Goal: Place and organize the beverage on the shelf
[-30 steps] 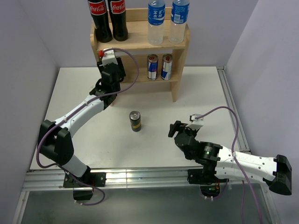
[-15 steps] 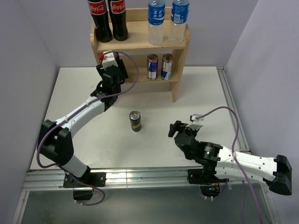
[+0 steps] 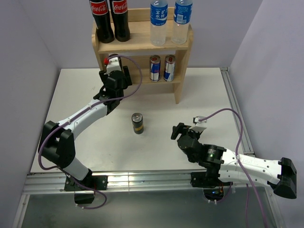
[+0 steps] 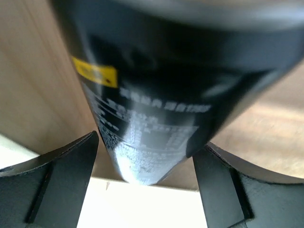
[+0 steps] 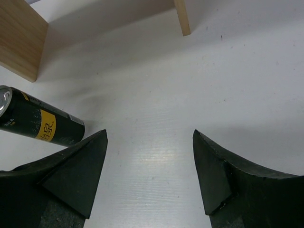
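Note:
The wooden shelf (image 3: 142, 45) stands at the back of the table. Its top tier holds two cola bottles (image 3: 110, 19) and two water bottles (image 3: 167, 21), and two blue-silver cans (image 3: 162, 68) stand on the lower tier. My left gripper (image 3: 116, 71) reaches into the lower tier's left end. Its wrist view shows a dark can (image 4: 152, 95) between its open fingers (image 4: 71, 166), with shelf wood (image 4: 33, 71) behind. The top view hides that can. Another dark can (image 3: 137, 123) stands upright mid-table. My right gripper (image 3: 176, 131) hovers open and holds nothing, right of that can (image 5: 40, 123).
The shelf's right side panel (image 3: 179, 90) comes down to the table near the blue-silver cans. Purple cables loop over both arms. Grey walls close in the table on the left, right and back. A metal rail (image 3: 142, 178) runs along the near edge.
The left gripper's jaws have opened away from the dark can in the shelf, and its wrist has shifted slightly right. The right arm and the can mid-table have not moved.

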You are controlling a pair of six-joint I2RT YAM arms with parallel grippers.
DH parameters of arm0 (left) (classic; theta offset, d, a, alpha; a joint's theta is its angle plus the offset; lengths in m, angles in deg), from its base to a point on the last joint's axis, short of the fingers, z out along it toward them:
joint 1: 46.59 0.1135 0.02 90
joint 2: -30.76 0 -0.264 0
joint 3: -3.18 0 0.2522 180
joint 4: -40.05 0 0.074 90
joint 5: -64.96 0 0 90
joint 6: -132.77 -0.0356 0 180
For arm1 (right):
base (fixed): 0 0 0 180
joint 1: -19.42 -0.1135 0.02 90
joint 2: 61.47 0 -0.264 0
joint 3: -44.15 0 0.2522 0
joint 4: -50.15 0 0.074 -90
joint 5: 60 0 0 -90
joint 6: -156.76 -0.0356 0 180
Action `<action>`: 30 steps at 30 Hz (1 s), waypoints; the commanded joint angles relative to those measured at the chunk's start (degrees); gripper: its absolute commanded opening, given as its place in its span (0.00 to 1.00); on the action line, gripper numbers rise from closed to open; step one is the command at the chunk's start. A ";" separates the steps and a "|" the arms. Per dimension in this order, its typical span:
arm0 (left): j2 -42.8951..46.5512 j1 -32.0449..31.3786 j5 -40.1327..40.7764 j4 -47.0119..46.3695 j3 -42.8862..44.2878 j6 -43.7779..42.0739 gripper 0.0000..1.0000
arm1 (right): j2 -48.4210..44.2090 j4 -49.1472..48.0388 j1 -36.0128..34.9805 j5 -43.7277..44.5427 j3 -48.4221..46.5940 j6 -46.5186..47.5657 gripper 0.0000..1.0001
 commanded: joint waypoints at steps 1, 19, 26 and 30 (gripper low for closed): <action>3.19 1.63 3.22 3.20 -1.61 0.52 0.87 | 0.38 -1.73 0.37 1.85 0.49 -0.17 0.80; 19.19 -13.01 10.94 15.40 -11.89 8.86 0.92 | 1.44 -3.22 0.37 1.32 0.58 0.18 0.80; 30.95 -28.15 10.69 21.40 -22.26 18.98 0.92 | 0.83 -1.91 0.28 1.58 0.75 -0.96 0.80; 33.61 -33.33 10.51 17.62 -31.49 21.35 0.92 | 1.26 -2.35 0.37 1.76 0.76 -1.14 0.80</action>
